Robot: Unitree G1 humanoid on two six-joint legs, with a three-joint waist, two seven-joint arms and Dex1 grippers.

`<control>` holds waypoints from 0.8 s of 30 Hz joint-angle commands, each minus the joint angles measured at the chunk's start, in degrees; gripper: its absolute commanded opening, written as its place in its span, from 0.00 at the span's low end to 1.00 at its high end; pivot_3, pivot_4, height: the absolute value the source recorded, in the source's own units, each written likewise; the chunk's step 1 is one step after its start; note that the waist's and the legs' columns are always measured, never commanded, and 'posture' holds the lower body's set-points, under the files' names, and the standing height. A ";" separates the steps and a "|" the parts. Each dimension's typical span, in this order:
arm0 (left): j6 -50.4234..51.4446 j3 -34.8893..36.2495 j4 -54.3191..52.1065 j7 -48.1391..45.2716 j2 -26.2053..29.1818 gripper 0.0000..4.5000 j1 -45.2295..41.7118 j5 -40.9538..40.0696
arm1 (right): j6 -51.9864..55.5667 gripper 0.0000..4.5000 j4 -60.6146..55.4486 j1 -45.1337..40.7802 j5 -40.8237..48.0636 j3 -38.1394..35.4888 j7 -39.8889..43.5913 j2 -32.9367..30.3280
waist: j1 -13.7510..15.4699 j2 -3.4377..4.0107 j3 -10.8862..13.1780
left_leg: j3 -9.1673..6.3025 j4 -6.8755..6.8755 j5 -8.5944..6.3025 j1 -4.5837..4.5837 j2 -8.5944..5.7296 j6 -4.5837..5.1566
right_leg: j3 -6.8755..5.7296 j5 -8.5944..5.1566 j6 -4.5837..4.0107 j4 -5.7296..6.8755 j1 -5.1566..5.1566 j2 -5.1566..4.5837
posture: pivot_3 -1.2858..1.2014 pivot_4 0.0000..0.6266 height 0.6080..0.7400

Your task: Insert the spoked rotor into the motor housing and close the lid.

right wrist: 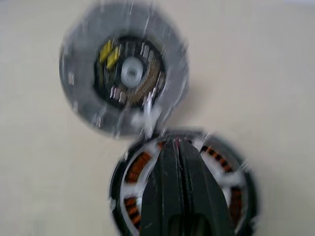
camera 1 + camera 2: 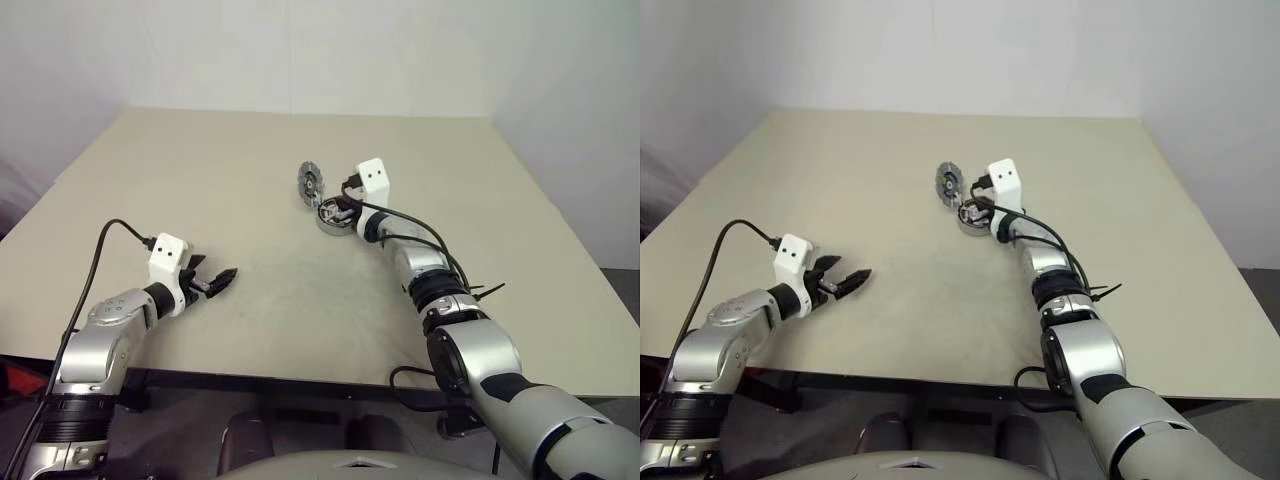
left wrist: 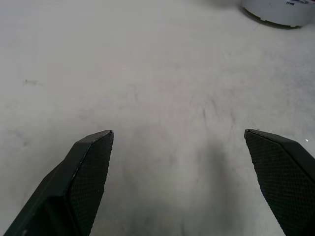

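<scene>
A big tan table fills the scene, with a white wall behind it.

The right gripper is out near the middle of the table, a bit to the far side. Its two black fingers are pressed tight together, with nothing between them. The tips sit right over the housing. The housing is a round silver cup lying flat on the table. Inside it is a ring of orange-brown coils, with silver spokes lying across them like a wheel. That looks like the rotor sitting in the cup, but the shot is blurry and the fingers hide its middle. Whether the tips touch the cup is hard to tell.

The lid is a round grey disc with a dark middle and two small yellow marks. It is on the far side of the housing, a little to the left. It stands tilted up on its edge, and its low edge meets the rim of the housing. From the head camera, the lid shows as a small disc facing the robot.

The left gripper is well apart from all that, on the near left side of the table. Its fingers are spread wide and hold nothing. It hangs just over the bare table top. Far off from it, the wrist camera shows the edge of a round pale thing on the table.
</scene>
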 commanded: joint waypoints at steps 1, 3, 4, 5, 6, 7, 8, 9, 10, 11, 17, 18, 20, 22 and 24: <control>-0.37 1.08 -2.42 0.54 0.11 1.00 0.20 -0.26 | 1.92 0.00 -0.41 -0.50 -1.41 1.26 0.69 -0.31 | -0.05 -0.03 -0.02 | 0.01 0.00 0.00 -0.02 -0.01 0.01 | 0.02 0.00 0.00 0.00 0.02 0.00 | 0.52 0.00 1.00; -0.37 1.18 -2.56 0.67 0.15 1.00 0.43 -0.37 | 2.09 0.00 -1.26 -0.07 -1.78 1.66 1.10 -0.63 | -0.05 -0.04 -0.03 | 0.00 0.00 -0.01 0.04 0.02 0.02 | 0.01 0.00 0.00 0.03 0.06 0.01 | 0.52 0.00 1.00; -0.39 1.16 -2.58 0.72 0.16 1.00 0.50 -0.38 | 1.75 0.00 -1.94 0.12 -1.89 1.78 1.45 -0.80 | -0.03 -0.05 -0.03 | 0.00 0.00 -0.01 0.06 0.01 0.01 | 0.01 0.00 0.00 0.04 0.07 0.01 | 0.52 0.00 1.00; -0.41 1.13 -2.59 0.77 0.15 1.00 0.54 -0.39 | 0.75 0.00 -2.92 0.32 -2.12 2.00 1.86 -1.02 | -0.02 -0.05 -0.03 | 0.00 0.01 -0.01 0.06 0.01 0.01 | 0.01 0.00 0.00 0.06 0.07 0.01 | 0.52 0.00 1.00; -0.38 1.10 -2.58 0.80 0.13 1.00 0.53 -0.42 | -0.19 0.00 -4.10 0.47 -1.92 2.06 3.03 -1.20 | -0.01 -0.05 -0.03 | 0.00 0.02 -0.01 0.07 0.01 0.01 | 0.01 0.00 0.00 0.07 0.08 0.00 | 0.52 0.00 1.00; -0.37 1.03 -2.47 0.82 0.07 1.00 0.43 -0.42 | -0.98 0.00 -5.85 0.59 -1.15 1.92 5.05 -1.37 | -0.01 -0.05 -0.03 | 0.00 0.03 -0.01 0.06 0.01 0.01 | 0.01 0.00 0.00 0.08 0.07 0.00 | 0.52 0.00 1.00; -0.36 0.97 -2.37 0.84 0.03 1.00 0.33 -0.43 | -1.39 0.00 -7.06 0.69 -0.60 1.79 6.51 -1.49 | -0.01 -0.04 -0.03 | 0.00 0.03 -0.01 0.05 0.01 0.01 | 0.01 0.00 0.00 0.07 0.07 0.00 | 0.52 0.00 1.00; -0.39 0.83 -2.20 0.84 -0.05 1.00 0.16 -0.41 | -1.83 0.00 -8.78 0.60 -0.17 1.92 8.48 -1.85 | -0.03 -0.04 -0.02 | 0.00 0.03 -0.01 0.04 0.01 0.02 | 0.01 0.00 0.00 0.07 0.05 0.01 | 0.52 0.00 1.00; -0.46 0.66 -2.03 0.82 -0.15 1.00 -0.02 -0.40 | -2.78 0.00 -10.59 0.38 -0.07 2.44 10.97 -2.44 | -0.03 -0.03 -0.01 | 0.00 0.03 -0.01 0.01 0.01 0.02 | 0.01 0.00 0.00 0.06 0.03 0.01 | 0.52 0.00 1.00; -0.50 0.48 -1.85 0.80 -0.27 1.00 -0.23 -0.37 | -3.40 0.00 -12.03 -0.08 -0.17 3.11 13.56 -3.15 | -0.02 -0.02 -0.01 | 0.00 0.02 -0.01 0.00 0.02 0.02 | 0.01 0.00 0.00 0.05 0.01 0.01 | 0.52 0.00 1.00; -0.89 -0.81 -0.82 0.33 -1.12 1.00 -1.81 0.06 | -10.63 0.00 -12.27 -6.14 -4.54 11.34 33.41 -10.55 | 0.03 -0.03 -0.01 | 0.00 0.06 -0.08 -0.03 0.01 0.15 | 0.00 0.00 0.00 0.00 -0.01 0.01 | 0.52 0.00 1.00; -1.01 -0.97 -0.63 0.34 -1.21 1.00 -2.32 0.13 | -12.82 0.00 -10.43 -7.88 -5.72 13.06 37.15 -11.91 | 0.03 -0.04 -0.01 | 0.00 0.08 -0.10 -0.03 0.02 0.19 | -0.01 0.00 -0.01 0.02 -0.01 0.00 | 0.52 0.00 1.00; -1.19 -1.16 -0.48 0.41 -1.32 1.00 -3.35 0.18 | -17.29 0.09 -5.26 -11.40 -8.54 15.90 41.83 -13.72 | -0.06 -0.04 -0.01 | 0.00 0.11 -0.17 -0.05 0.02 0.31 | 0.00 0.00 -0.01 0.02 0.00 0.00 | 0.52 0.00 1.00; -1.28 -1.29 -0.58 0.45 -1.40 1.00 -3.98 0.28 | -22.14 0.21 0.45 -14.35 -12.12 18.80 44.00 -14.87 | -0.08 -0.04 -0.01 | 0.00 0.13 -0.23 -0.07 0.03 0.41 | -0.01 0.00 -0.02 0.05 0.00 0.00 | 0.52 0.00 1.00; -1.17 -1.44 -1.29 0.59 -1.55 1.00 -4.23 0.27 | -26.26 0.36 6.26 -17.28 -15.78 21.10 42.84 -14.91 | -0.09 -0.04 -0.01 | 0.00 0.13 -0.24 -0.09 0.03 0.43 | -0.01 -0.01 -0.03 0.04 0.00 0.00 | 0.52 0.00 1.00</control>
